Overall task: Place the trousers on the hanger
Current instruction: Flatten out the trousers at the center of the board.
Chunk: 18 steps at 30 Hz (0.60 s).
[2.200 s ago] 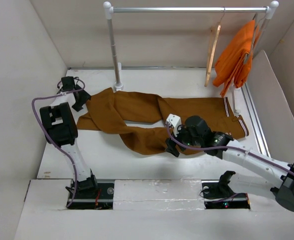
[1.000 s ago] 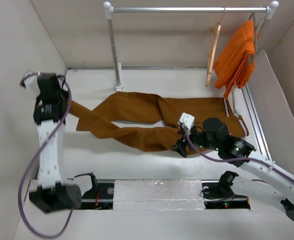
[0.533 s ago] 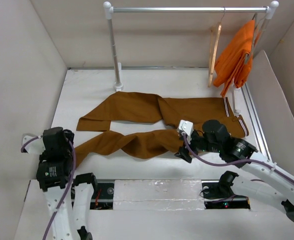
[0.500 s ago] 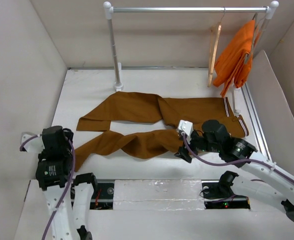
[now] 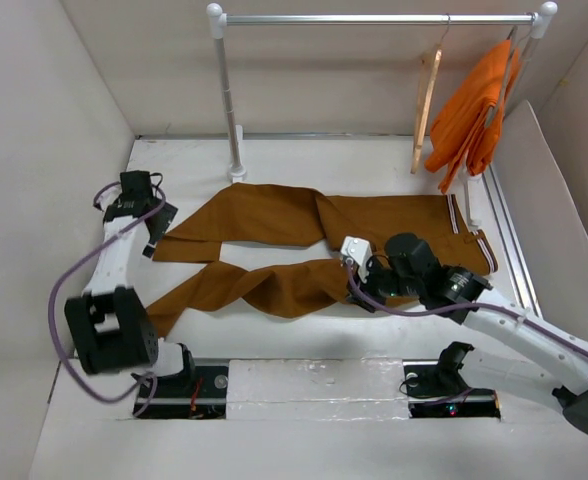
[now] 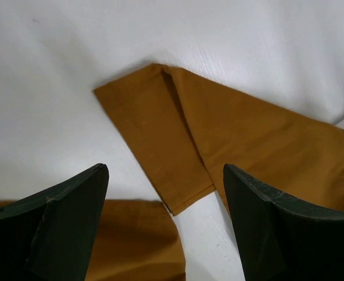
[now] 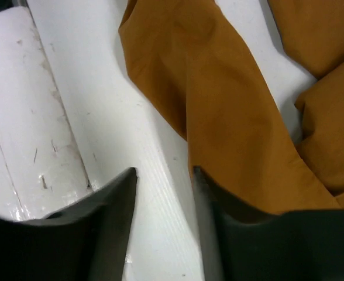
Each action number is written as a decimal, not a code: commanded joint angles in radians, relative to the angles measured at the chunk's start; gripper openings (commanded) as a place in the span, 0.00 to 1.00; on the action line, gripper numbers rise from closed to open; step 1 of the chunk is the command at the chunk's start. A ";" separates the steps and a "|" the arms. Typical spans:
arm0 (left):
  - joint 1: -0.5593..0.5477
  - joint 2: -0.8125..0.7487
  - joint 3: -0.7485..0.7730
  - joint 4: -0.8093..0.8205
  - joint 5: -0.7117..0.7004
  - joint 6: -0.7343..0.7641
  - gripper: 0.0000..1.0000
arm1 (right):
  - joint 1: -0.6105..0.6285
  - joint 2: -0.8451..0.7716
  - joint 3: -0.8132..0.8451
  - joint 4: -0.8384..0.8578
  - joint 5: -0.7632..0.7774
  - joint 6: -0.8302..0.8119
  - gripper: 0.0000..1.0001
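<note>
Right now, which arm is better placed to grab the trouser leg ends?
Probably left: the left claw, open, hangs over a leg end of the trousers; the right claw sits at their middle, far from both ends.

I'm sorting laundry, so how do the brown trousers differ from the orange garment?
The trousers are rust-brown; the orange garment is a brighter orange. The trousers lie spread out on the table; the orange garment hangs draped from the rail. The trousers have striped trim at their right end; the orange garment looks plain.
</note>
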 commanded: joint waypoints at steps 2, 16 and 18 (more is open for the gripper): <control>0.003 0.109 0.019 0.156 0.118 -0.018 0.76 | -0.003 -0.010 0.047 0.087 0.044 0.036 0.55; 0.012 0.359 0.019 0.250 0.114 -0.125 0.37 | -0.003 -0.091 0.049 0.039 0.190 0.145 0.60; 0.012 0.363 0.007 0.264 0.122 -0.131 0.37 | -0.003 -0.094 0.052 0.032 0.198 0.146 0.60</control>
